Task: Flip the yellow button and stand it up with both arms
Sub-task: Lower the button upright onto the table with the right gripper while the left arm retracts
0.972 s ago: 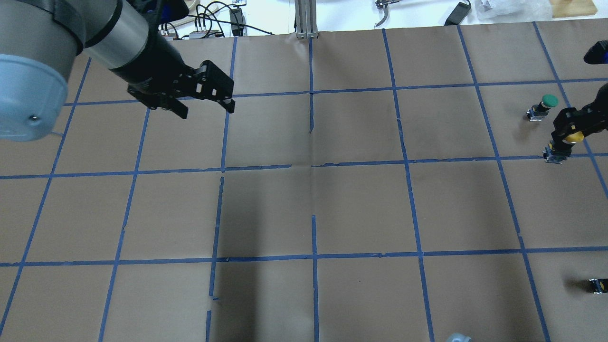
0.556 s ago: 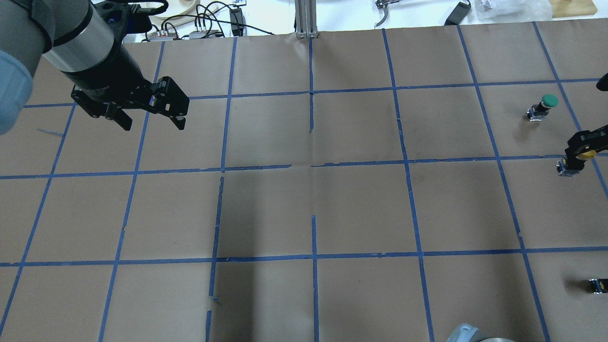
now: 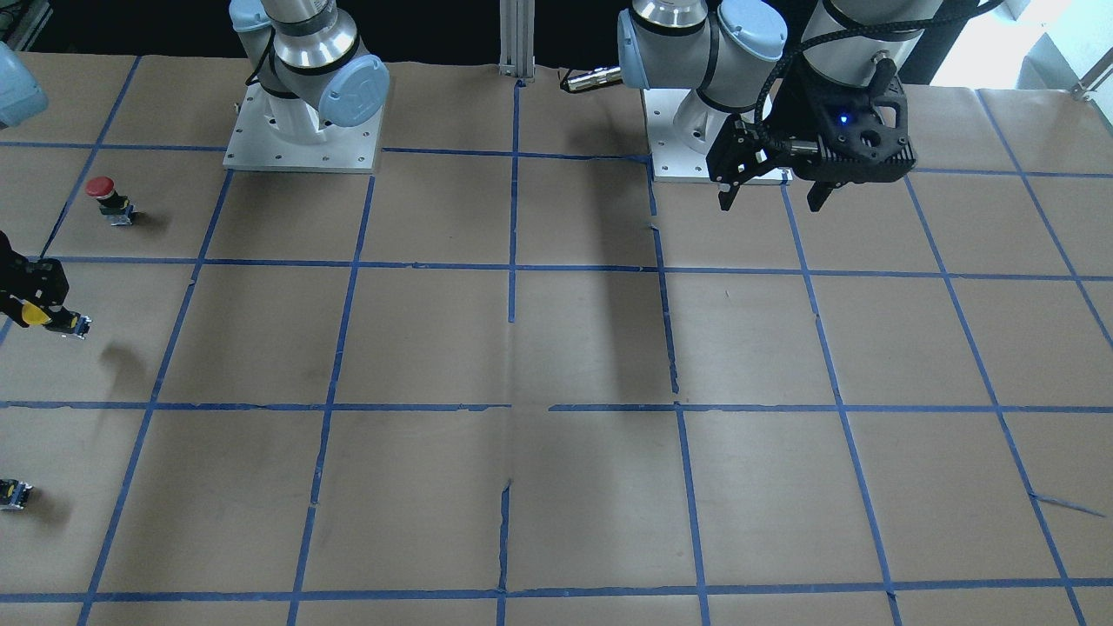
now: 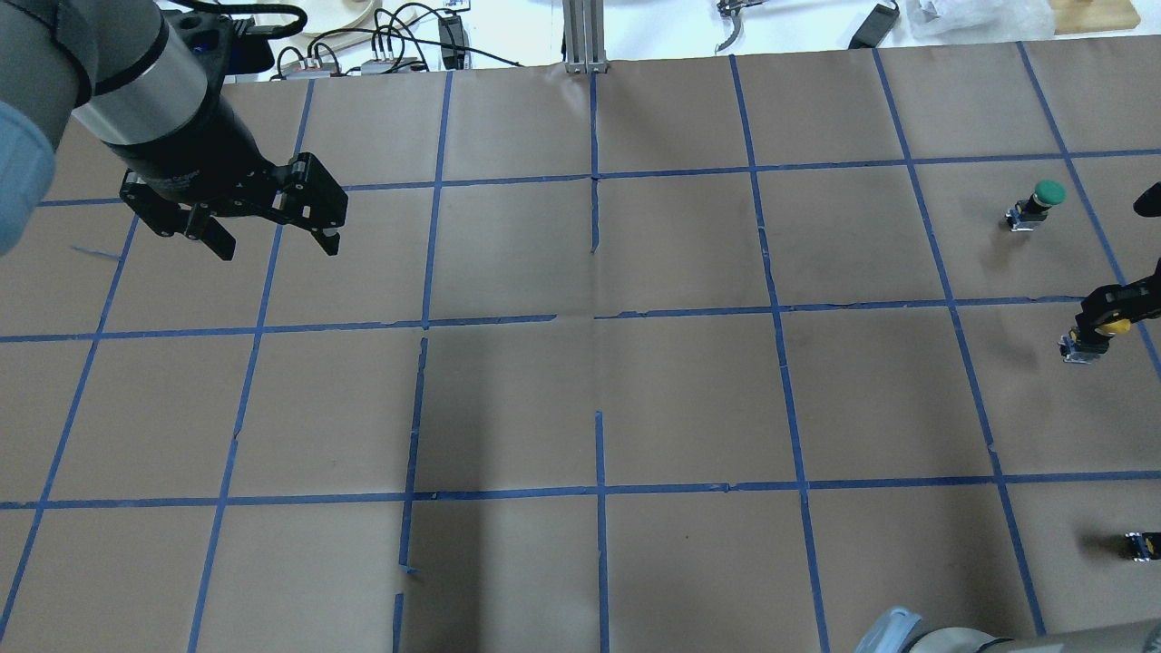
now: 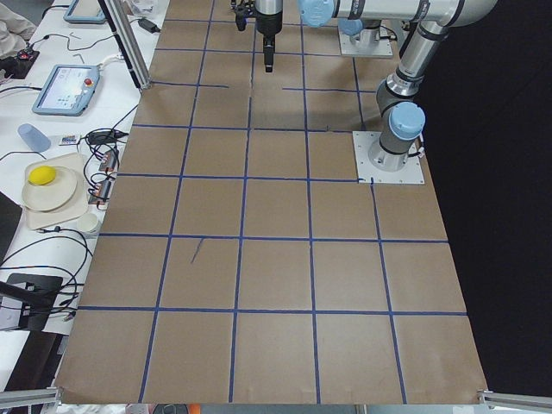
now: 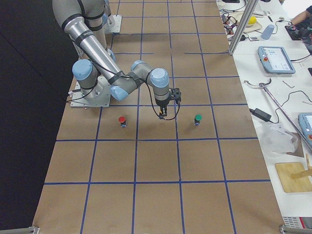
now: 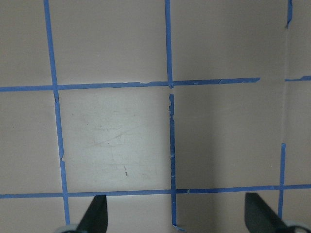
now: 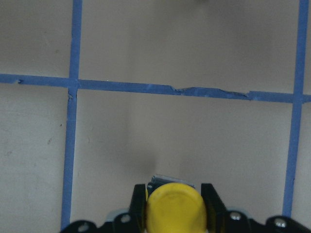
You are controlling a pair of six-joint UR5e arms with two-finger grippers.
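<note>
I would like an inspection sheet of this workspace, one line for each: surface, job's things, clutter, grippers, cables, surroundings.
Surface: table under brown paper with a blue tape grid, torn in places.
Job's things: yellow button clamped by its cap in the right gripper.
Clutter: red-capped button, green-capped button, both on the paper.
Grippers: left gripper open, empty, above the table; right gripper shut on the yellow button.
Cables: black cable along the left wrist; loose cables on the side bench.
Surroundings: side bench with tablets and a plate.
</note>
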